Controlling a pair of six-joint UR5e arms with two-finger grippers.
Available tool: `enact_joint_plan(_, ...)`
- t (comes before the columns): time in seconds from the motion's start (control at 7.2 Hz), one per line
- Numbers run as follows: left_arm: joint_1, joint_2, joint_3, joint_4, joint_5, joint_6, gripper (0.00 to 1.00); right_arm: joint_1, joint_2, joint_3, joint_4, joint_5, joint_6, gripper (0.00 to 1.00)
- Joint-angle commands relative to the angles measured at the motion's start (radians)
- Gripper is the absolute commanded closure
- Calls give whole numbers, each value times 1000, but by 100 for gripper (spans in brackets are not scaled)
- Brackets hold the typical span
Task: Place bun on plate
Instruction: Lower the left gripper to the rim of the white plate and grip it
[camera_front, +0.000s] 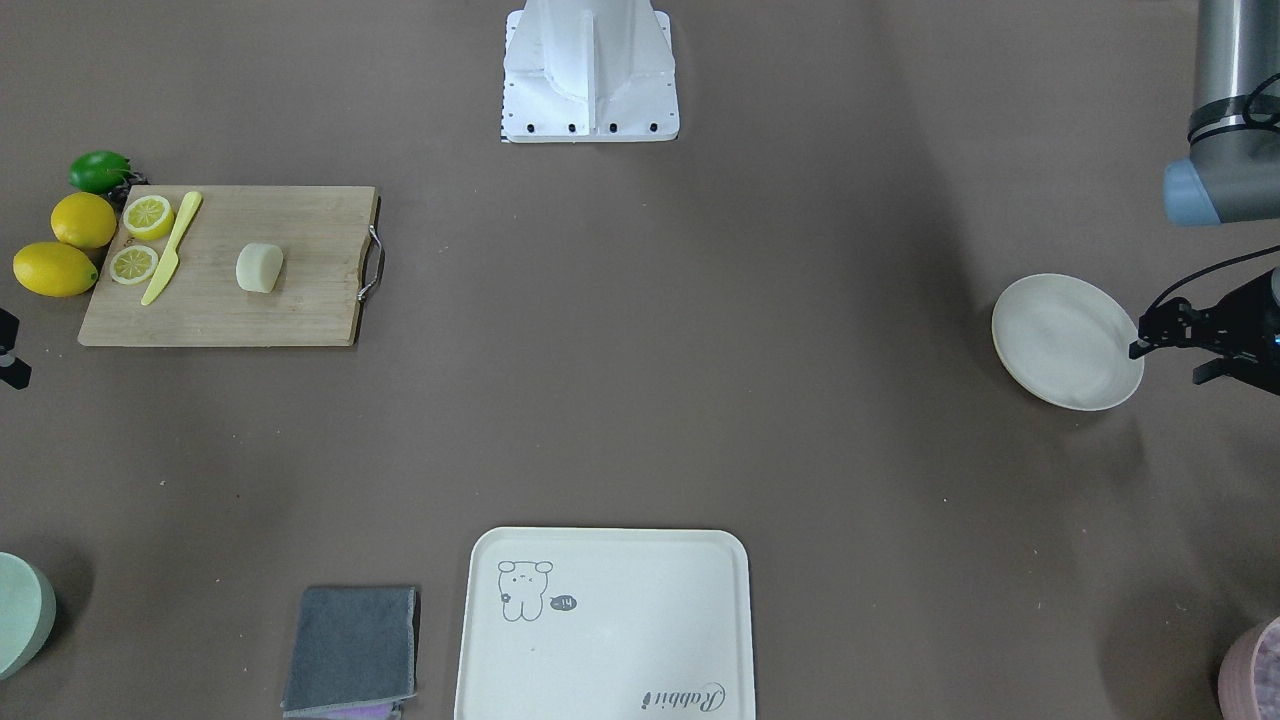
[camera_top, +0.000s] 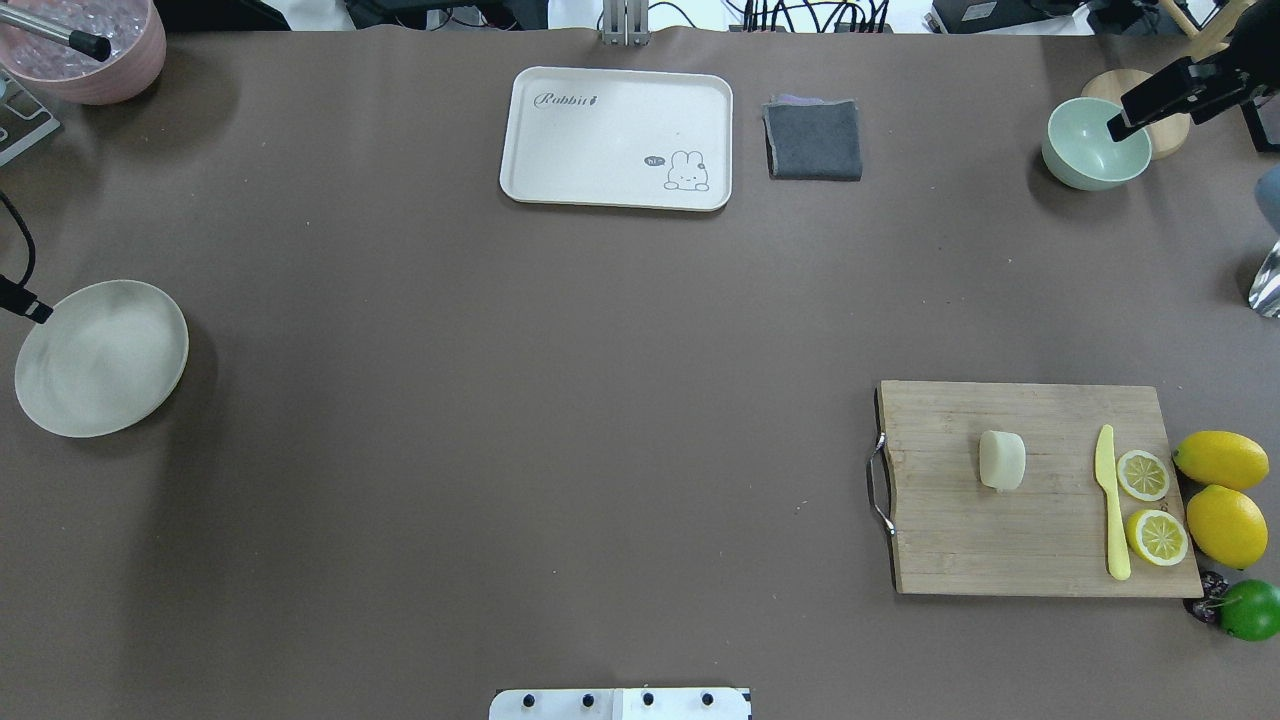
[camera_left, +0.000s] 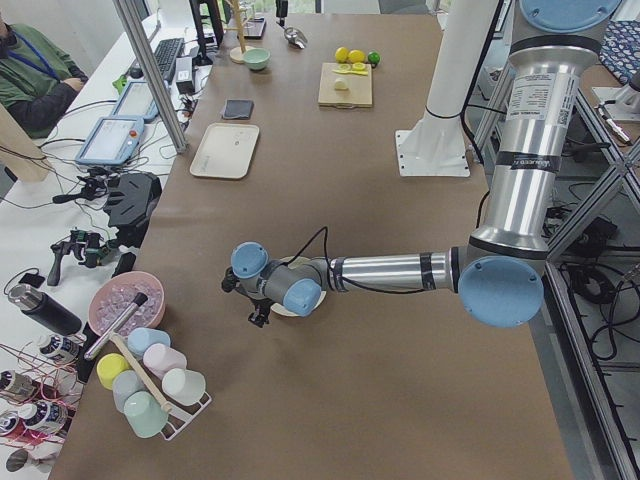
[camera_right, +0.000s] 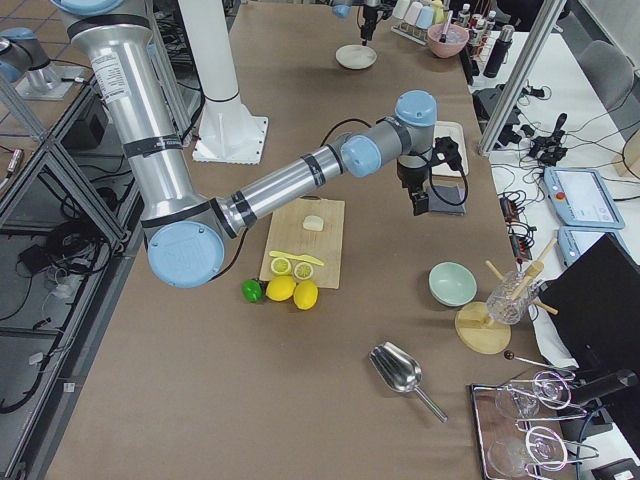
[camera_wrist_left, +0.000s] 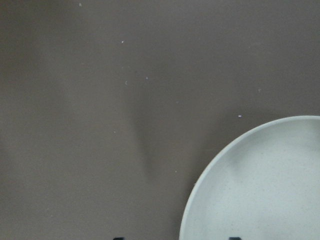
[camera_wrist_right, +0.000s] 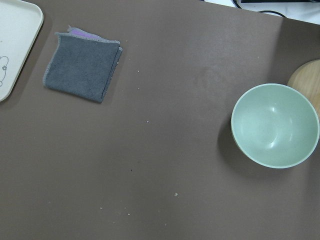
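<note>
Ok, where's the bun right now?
Overhead view, right side: the bun lies on the wooden cutting board, between its metal handle and the yellow knife.

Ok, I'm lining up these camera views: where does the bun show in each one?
Front-facing: bun upper left, on the cutting board.
Overhead: bun lower right.
Exterior left: bun far, top centre.
Exterior right: bun centre.
Left wrist: not in view.
Right wrist: not in view.
Shared landmark: the cutting board under it.
</note>
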Motion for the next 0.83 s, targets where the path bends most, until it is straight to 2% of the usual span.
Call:
enact_joint_plan(0.0, 21, -1, 1, -16, -2, -1, 34, 0, 8, -3, 0, -2, 0, 0)
enact_joint_plan(0.28, 35, -1, -1, -28, -4, -1, 44, 0, 11, 0, 0, -9, 0, 0)
enact_joint_plan(0.69, 36, 2, 5, -44, -4, -1, 89, 0, 26, 2, 0, -6, 43, 0)
